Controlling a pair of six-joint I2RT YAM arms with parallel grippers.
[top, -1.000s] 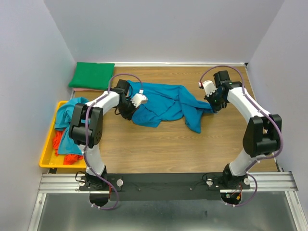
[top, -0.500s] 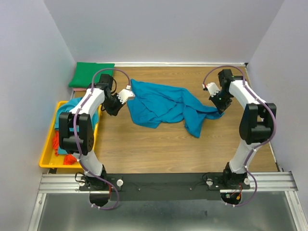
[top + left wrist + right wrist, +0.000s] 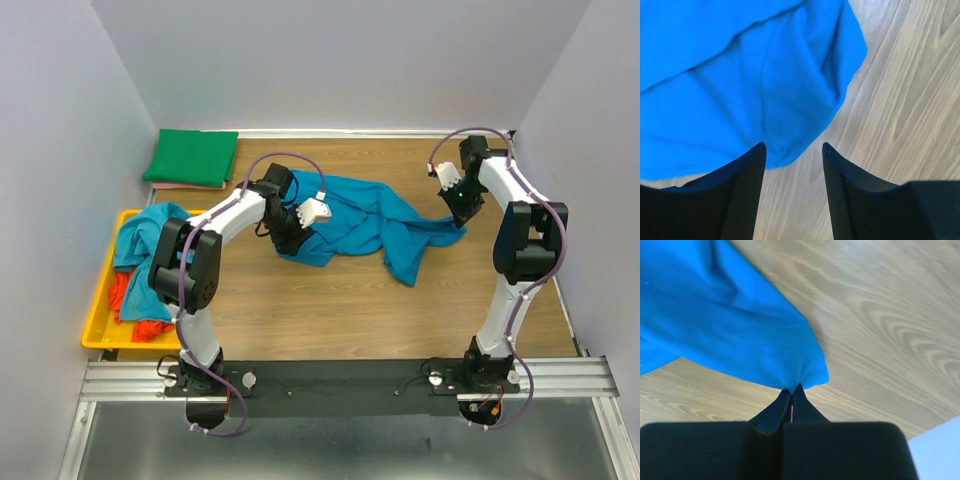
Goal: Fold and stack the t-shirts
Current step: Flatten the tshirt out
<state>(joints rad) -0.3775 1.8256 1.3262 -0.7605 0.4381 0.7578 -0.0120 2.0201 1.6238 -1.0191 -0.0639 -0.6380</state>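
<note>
Since half a second ago the left gripper [image 3: 794,150] has opened beside the left edge of the teal-blue t-shirt [image 3: 360,215] and shifted rightward over the garment's near-left border, while the right arm has drawn slightly farther toward the back right of the wooden table [image 3: 330,310]. Left wrist view: the two black fingers [image 3: 747,175] stand apart, with nothing clamped; a rounded edge of the teal-blue cloth and bare wood lie below the gap. Right wrist view: the right gripper [image 3: 792,390] has its jaws pressed together on a pinched corner of the same t-shirt, the cloth fanning out from the tips across the wood. Overhead view: the teal-blue t-shirt lies crumpled and unfolded across the middle of the far half of the table, between the two grippers, one narrow part stretched toward the right gripper. A folded green t-shirt [image 3: 192,157] rests in the back left corner of the table. Near the left edge, a yellow tray [image 3: 98,325] holds a second teal t-shirt [image 3: 140,235] heaped over an orange-red t-shirt [image 3: 122,292], both unfolded.
</note>
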